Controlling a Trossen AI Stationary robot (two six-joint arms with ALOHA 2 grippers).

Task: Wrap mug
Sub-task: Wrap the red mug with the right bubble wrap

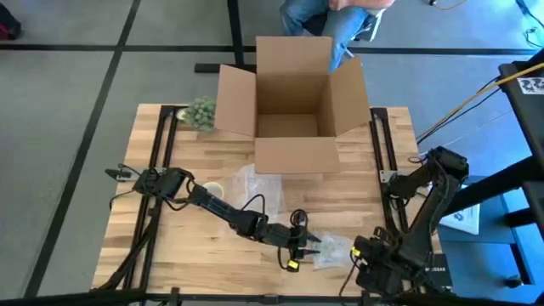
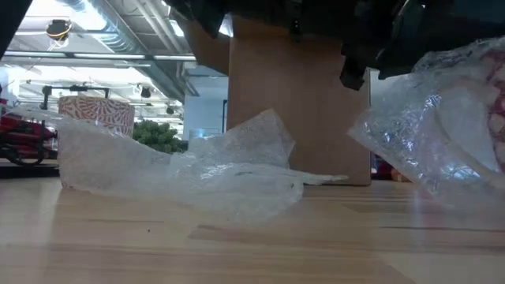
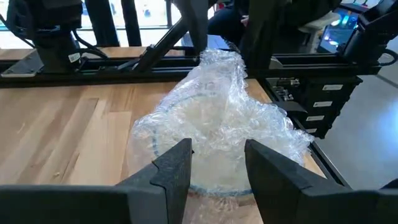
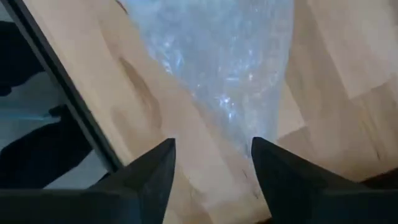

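Note:
The mug is a bundle swathed in clear bubble wrap (image 1: 336, 251) that lies on the table near its front edge; the mug itself hardly shows through the wrap (image 3: 217, 118). My left gripper (image 1: 313, 246) reaches in level from the table's left and is open, its fingers on either side of the bundle's near end (image 3: 217, 149). My right gripper (image 1: 361, 253) is open just right of the bundle and points down at the table, with a tail of the wrap (image 4: 230, 62) ahead of its fingers (image 4: 214, 146). My left gripper has one finger (image 3: 177, 165) on each side of the wrap's near end (image 3: 217, 177). Whether the fingers touch the wrap, I cannot tell. The bundle lies on the table.
An open cardboard box (image 1: 293, 110) stands at the table's far middle. A loose sheet of bubble wrap (image 1: 246, 183) and a tape roll (image 1: 211, 189) lie left of centre. A green tuft (image 1: 201, 110) sits by the box. A person (image 1: 327, 17) sits beyond the table.

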